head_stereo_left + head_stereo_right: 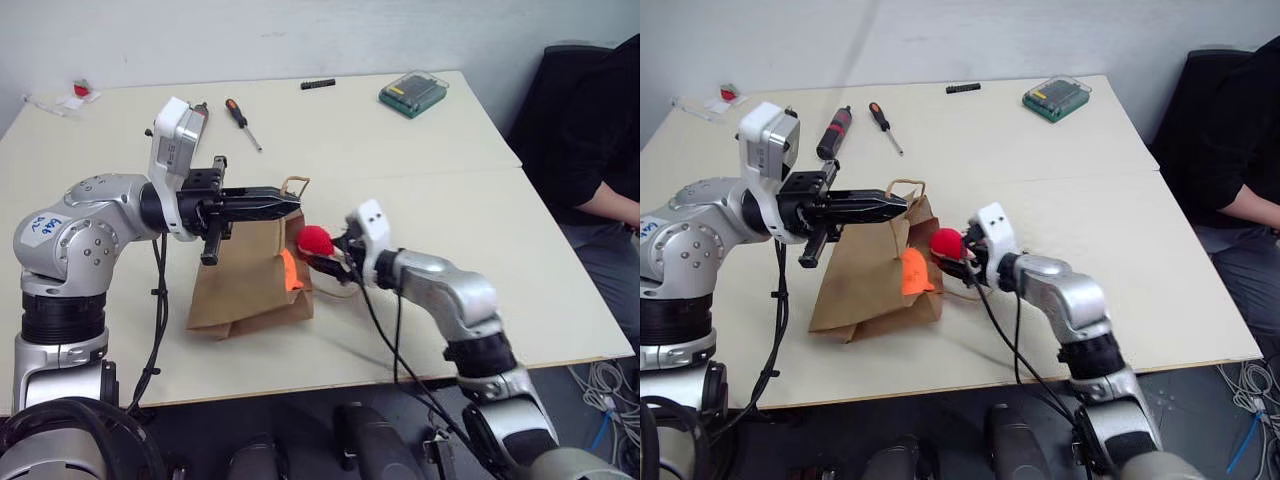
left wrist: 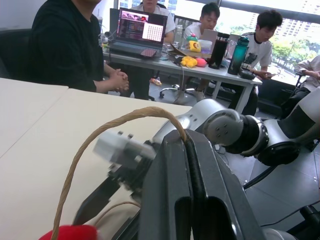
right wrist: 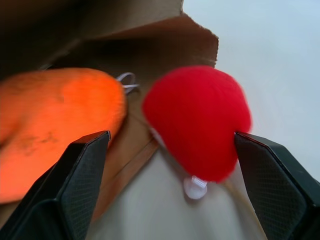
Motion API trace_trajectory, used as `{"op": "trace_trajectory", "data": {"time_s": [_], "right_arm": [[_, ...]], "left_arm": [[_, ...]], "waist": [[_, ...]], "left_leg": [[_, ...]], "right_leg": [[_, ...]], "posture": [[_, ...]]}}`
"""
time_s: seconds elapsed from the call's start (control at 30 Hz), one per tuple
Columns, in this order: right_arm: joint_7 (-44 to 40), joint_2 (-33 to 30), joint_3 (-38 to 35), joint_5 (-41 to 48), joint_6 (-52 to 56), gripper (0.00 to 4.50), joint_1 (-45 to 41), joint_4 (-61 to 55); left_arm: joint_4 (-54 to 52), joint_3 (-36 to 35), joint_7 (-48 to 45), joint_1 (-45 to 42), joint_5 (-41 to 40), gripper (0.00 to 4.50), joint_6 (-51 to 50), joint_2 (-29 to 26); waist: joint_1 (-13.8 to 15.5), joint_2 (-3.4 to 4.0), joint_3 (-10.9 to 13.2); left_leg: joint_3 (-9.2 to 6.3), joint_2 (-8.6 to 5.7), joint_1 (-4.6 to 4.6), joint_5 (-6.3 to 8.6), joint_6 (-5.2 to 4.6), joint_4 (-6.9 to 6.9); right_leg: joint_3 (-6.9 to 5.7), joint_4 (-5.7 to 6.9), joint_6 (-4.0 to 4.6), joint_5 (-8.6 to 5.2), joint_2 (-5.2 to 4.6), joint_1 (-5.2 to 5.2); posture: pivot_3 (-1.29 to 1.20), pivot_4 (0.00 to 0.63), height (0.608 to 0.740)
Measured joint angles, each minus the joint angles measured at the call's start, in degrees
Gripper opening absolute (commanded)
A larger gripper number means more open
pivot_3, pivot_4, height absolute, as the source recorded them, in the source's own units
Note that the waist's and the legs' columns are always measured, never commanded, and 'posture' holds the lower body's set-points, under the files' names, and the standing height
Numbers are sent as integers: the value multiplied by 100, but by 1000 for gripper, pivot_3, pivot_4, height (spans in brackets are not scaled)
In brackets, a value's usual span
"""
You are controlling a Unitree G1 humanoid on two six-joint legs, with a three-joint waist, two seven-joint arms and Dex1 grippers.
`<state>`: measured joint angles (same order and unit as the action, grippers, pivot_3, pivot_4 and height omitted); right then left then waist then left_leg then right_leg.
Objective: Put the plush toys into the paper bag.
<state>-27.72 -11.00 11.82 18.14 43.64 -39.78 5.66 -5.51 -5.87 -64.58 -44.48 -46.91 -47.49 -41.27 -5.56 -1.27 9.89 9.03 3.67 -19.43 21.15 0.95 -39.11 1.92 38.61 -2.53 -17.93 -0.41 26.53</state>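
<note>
The paper bag (image 1: 875, 275) stands mid-table, mouth held up by the left gripper (image 1: 895, 205), fingers closed on its cord handle (image 2: 107, 132). The orange toy (image 1: 915, 270) sits at the mouth. Step in hand: inserting the red toy (image 1: 316, 240), which sits between the right gripper's (image 1: 325, 258) wide-spread fingers; whether they clamp it cannot be told. Next, advance it past the rim.

Silver-grey jointed arms, white wrist housings, black cables, 2 black-fingered hands: left hand (image 1: 262, 203), right hand (image 3: 170, 165).

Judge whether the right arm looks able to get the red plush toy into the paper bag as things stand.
Probably yes. The left gripper holds a cord handle up, the paper bag gapes toward the right gripper, and the red plush toy sits at its mouth beside the orange plush toy.
</note>
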Motion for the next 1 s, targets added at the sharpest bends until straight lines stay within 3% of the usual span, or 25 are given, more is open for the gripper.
{"op": "trace_trajectory", "data": {"time_s": [0.07, 0.37, 0.47, 0.7, 1.0], "right_arm": [[28, 53, 155, -329, -437, 3977, -188, 494], [-39, 304, 118, -745, -1111, 882, -265, 1028], [-85, 335, 20, -703, -1096, 32, -261, 1001], [-1240, -104, -11, -213, -984, 11, -110, -21], [-3239, -258, 1542, -515, -1395, 11, -604, 339]], "left_arm": [[6, 3, 1, -2, 0, 0, 0, -1], [-3, 2, 5, 0, -1, 0, -4, -10], [-7, 2, 10, 0, -2, 0, -5, -10], [-1, 0, 9, 1, 1, 0, -3, -10], [182, 32, 6, -59, 29, 0, 33, 109]], "waist": [[-12, 0, 0], [-67, 0, 0], [-79, 0, 0], [-69, 0, 0], [-77, 0, 0]], "left_leg": [[-1, 0, -3, 0, -1, 0], [-4, 2, -4, 0, 0, -3], [-3, 2, -4, 0, 0, -2], [-5, 2, -4, 0, -1, -3], [-5, 2, -2, 0, -1, -7]], "right_leg": [[-2, -2, 0, 0, -3, 0], [-4, 6, 0, 0, -4, 1], [-4, 7, 0, 0, -4, 2], [-6, 4, 0, 0, -4, 0], [-6, 7, 0, 0, -4, 0]], "posture": [[0, 150, 740], [0, 150, 740], [0, 150, 740], [0, 150, 740], [0, 150, 740]]}}
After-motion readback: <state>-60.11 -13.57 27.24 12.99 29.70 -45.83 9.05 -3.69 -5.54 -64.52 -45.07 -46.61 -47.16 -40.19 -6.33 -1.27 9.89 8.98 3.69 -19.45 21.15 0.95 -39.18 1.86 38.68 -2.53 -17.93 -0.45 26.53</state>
